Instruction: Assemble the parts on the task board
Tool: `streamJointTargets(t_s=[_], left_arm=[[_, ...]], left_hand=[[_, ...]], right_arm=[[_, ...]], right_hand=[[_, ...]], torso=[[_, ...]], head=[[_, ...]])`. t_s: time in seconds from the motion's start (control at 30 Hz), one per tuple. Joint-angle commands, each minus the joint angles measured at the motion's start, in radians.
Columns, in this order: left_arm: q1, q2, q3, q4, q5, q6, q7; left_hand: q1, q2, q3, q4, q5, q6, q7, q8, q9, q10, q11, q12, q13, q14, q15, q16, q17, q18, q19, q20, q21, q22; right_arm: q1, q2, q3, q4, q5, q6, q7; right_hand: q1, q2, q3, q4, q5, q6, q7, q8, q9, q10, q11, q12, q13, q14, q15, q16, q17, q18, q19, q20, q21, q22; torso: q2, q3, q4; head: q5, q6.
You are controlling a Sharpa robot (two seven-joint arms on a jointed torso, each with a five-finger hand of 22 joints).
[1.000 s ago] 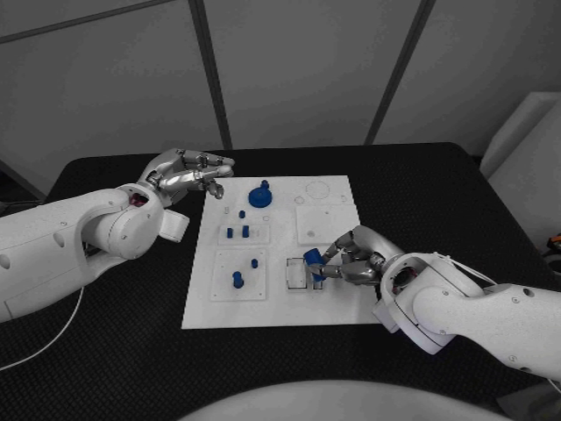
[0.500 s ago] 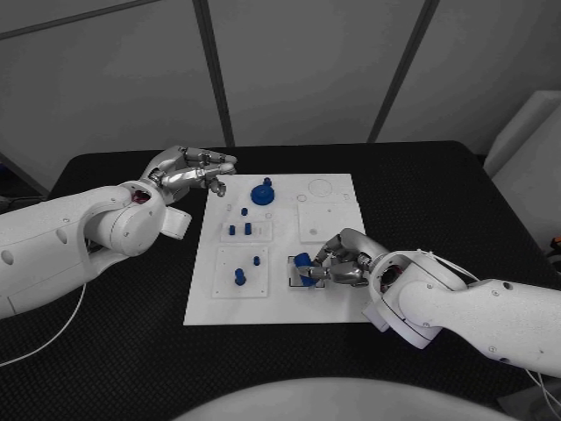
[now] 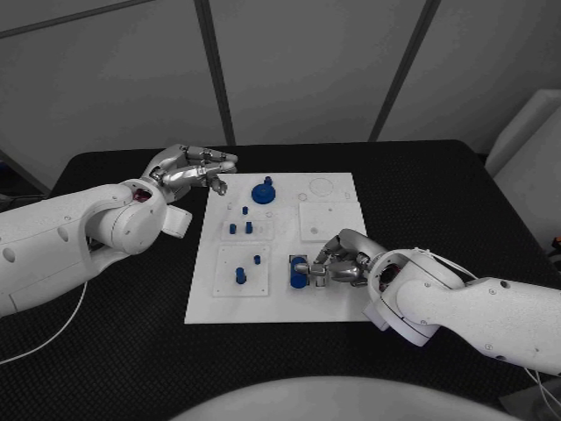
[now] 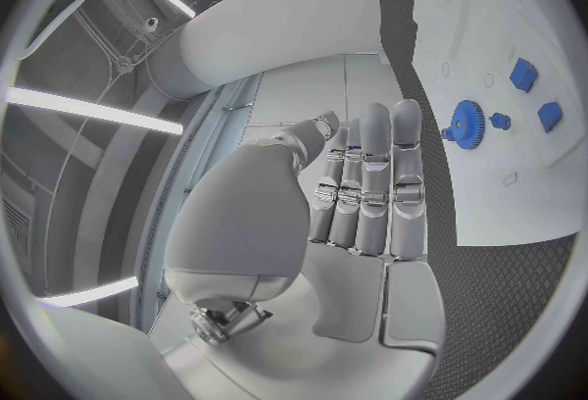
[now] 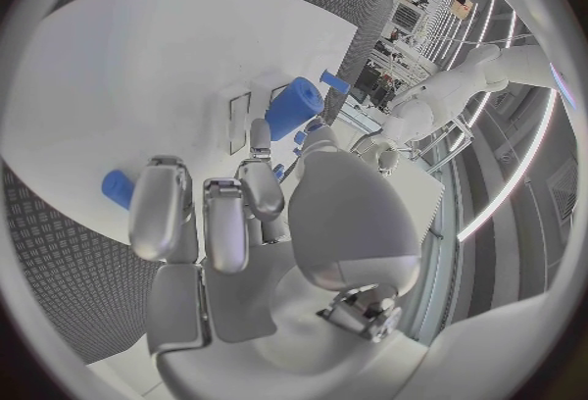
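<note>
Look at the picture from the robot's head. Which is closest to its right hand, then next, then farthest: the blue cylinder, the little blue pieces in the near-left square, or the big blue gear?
From the right hand:
1. Blue cylinder, right by its fingers, in the board's near part.
2. Little blue pieces, farther left.
3. Big blue gear, at the board's far edge, nearer the left hand.

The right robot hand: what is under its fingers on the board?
Under the right robot hand a blue part is held over a recessed slot of the board. The fingers cover one end of the part, and it is not yet seated.
</note>
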Motion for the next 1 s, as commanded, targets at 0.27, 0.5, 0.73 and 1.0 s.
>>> streamJointTargets(t_s=[0.27, 0.5, 0.73, 1.0], left_arm=[[0.001, -0.001, 0.001, 0.002, 0.004, 0.01, 0.003], [0.001, -0.001, 0.001, 0.001, 0.004, 0.01, 0.003], [0.001, -0.002, 0.001, -0.001, 0.004, 0.01, 0.002], [-0.001, 0.001, 0.001, -0.004, 0.004, 0.012, 0.002]], left_hand=[[-0.006, 0.001, 0.001, 0.007, 0.0, -0.002, 0.003, -0.002, -0.001, -0.009, 0.0, 0.004, -0.001, 0.0, 0.008, -0.004, -0.002, -0.017, 0.003, 0.004, -0.005, -0.001], [-0.006, 0.001, 0.001, 0.007, 0.0, -0.002, 0.003, -0.002, -0.001, -0.009, 0.0, 0.004, -0.001, 0.0, 0.008, -0.004, -0.002, -0.017, 0.003, 0.004, -0.005, -0.001], [-0.006, 0.001, 0.001, 0.007, 0.0, -0.002, 0.003, -0.002, -0.001, -0.009, 0.0, 0.004, -0.001, 0.0, 0.008, -0.004, -0.002, -0.017, 0.003, 0.004, -0.005, -0.001], [-0.006, 0.002, 0.002, 0.007, 0.0, -0.002, 0.003, -0.002, -0.001, -0.01, 0.0, 0.005, -0.001, 0.0, 0.008, -0.004, -0.002, -0.017, 0.003, 0.004, -0.006, -0.002]], right_arm=[[0.001, 0.006, 0.0, -0.005, -0.027, -0.003, -0.005], [0.001, -0.001, 0.0, 0.007, -0.044, -0.01, 0.021], [0.001, -0.025, 0.0, 0.049, -0.058, 0.028, 0.094], [0.001, -0.033, 0.0, 0.053, -0.066, 0.069, 0.094]], right_hand=[[-0.07, -0.043, 0.019, 0.003, -0.091, -0.02, 0.003, 0.019, 0.016, 0.001, 0.001, -0.018, -0.003, 0.078, -0.005, 0.0, 0.148, -0.012, -0.007, -0.007, 0.001, -0.004], [-0.023, -0.032, 0.046, -0.003, -0.044, -0.025, 0.002, 0.03, 0.025, 0.004, 0.0, -0.015, 0.005, 0.079, -0.005, 0.002, 0.153, -0.012, -0.006, -0.007, 0.003, 0.0], [0.069, -0.021, 0.056, -0.02, -0.028, -0.026, -0.002, 0.047, 0.037, 0.017, -0.003, 0.004, 0.031, 0.085, -0.008, 0.015, 0.175, -0.018, 0.007, -0.009, 0.019, 0.027], [0.096, -0.007, 0.056, -0.025, -0.02, -0.02, -0.005, 0.058, 0.044, 0.031, -0.007, 0.024, 0.053, 0.089, -0.01, 0.025, 0.192, -0.023, 0.02, -0.011, 0.036, 0.052]], torso=[[0.0, 0.0005, -0.0008], [0.0, 0.0016, -0.0007], [0.0, 0.0018, -0.0019], [-0.002, 0.0005, -0.0013]], head=[[0.004, -0.001], [0.004, 0.0], [0.006, -0.002], [0.003, -0.001]])
